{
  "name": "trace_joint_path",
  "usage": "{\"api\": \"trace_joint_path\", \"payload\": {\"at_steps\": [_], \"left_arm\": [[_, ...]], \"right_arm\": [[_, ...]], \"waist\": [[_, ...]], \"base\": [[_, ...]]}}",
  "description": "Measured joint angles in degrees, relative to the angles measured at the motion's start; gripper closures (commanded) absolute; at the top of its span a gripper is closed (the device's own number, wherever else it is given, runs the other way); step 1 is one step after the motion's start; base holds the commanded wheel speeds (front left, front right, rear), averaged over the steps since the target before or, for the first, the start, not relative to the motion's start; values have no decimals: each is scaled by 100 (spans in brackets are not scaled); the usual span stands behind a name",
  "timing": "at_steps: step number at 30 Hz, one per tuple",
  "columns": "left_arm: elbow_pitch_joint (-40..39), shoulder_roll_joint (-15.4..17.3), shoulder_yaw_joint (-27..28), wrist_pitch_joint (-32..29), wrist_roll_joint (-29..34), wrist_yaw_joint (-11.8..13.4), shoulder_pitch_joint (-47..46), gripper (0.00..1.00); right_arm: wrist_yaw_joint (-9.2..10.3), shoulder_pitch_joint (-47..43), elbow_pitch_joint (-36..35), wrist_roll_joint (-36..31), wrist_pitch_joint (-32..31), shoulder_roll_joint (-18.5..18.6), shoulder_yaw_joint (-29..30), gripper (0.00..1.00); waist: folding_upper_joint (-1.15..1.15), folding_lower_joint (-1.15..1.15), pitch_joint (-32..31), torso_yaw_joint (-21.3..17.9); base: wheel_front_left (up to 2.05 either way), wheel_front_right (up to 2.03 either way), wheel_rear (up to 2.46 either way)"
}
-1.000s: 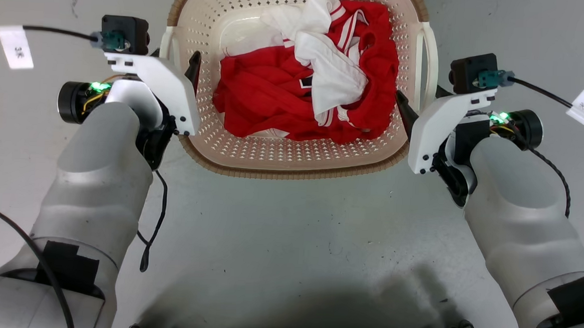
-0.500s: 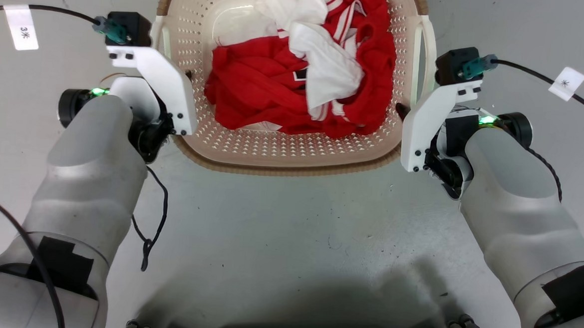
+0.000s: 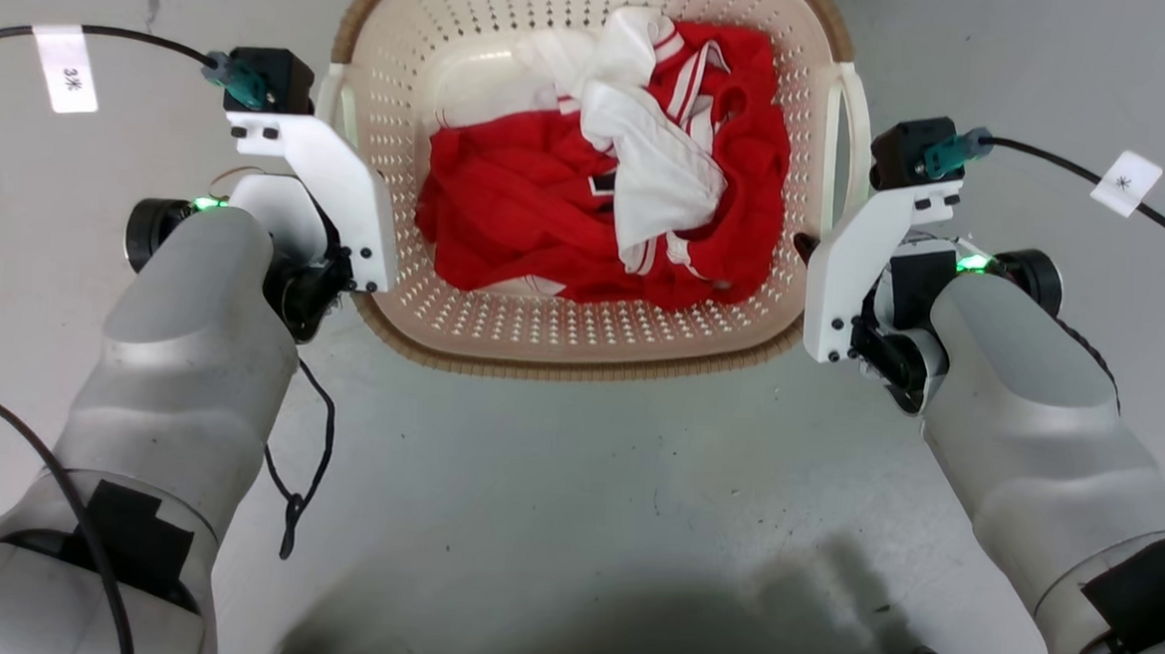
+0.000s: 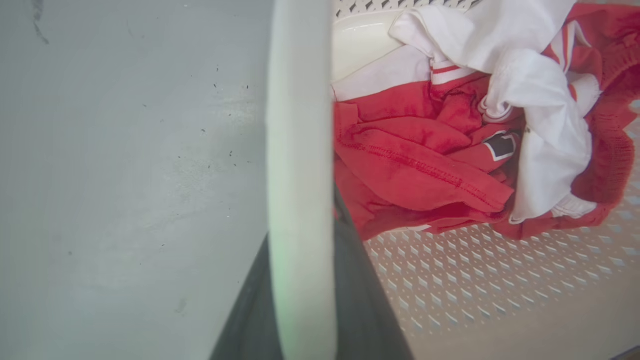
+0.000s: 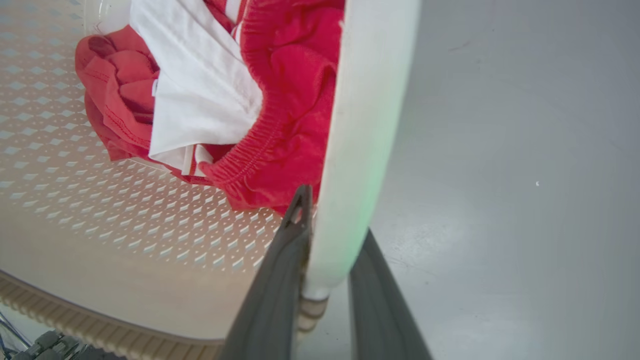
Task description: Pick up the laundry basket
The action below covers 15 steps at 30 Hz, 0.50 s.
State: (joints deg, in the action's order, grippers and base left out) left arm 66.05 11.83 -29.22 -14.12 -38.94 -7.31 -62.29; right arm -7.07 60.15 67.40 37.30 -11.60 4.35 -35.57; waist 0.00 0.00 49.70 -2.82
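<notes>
Floor (image 3: 572, 526): grey, across the lower head view.
Left gripper (image 4: 300, 220): clenched on the white left handle (image 4: 300, 125), bottom centre of its wrist view.
Right gripper (image 5: 335, 210): grasping the right handle (image 5: 365, 100), fingers on either side.
Basket (image 3: 580, 367): upper centre of the head view, between both arms.
Clothes (image 3: 548, 216): red and white, heaped inside.

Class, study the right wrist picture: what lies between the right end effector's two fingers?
The white basket handle lies between the right end effector's fingers, as the right wrist view shows.
</notes>
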Motion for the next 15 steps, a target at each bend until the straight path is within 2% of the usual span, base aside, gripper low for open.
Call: {"api": "trace_joint_path", "payload": {"at_steps": [15], "left_arm": [[322,-225,-489,-748,-549,24,444,100]], "right_arm": [[3,-559,25,854,-949,159,-572,100]], "waist": [[0,0,-1212,44]], "base": [[0,0,0]]}}
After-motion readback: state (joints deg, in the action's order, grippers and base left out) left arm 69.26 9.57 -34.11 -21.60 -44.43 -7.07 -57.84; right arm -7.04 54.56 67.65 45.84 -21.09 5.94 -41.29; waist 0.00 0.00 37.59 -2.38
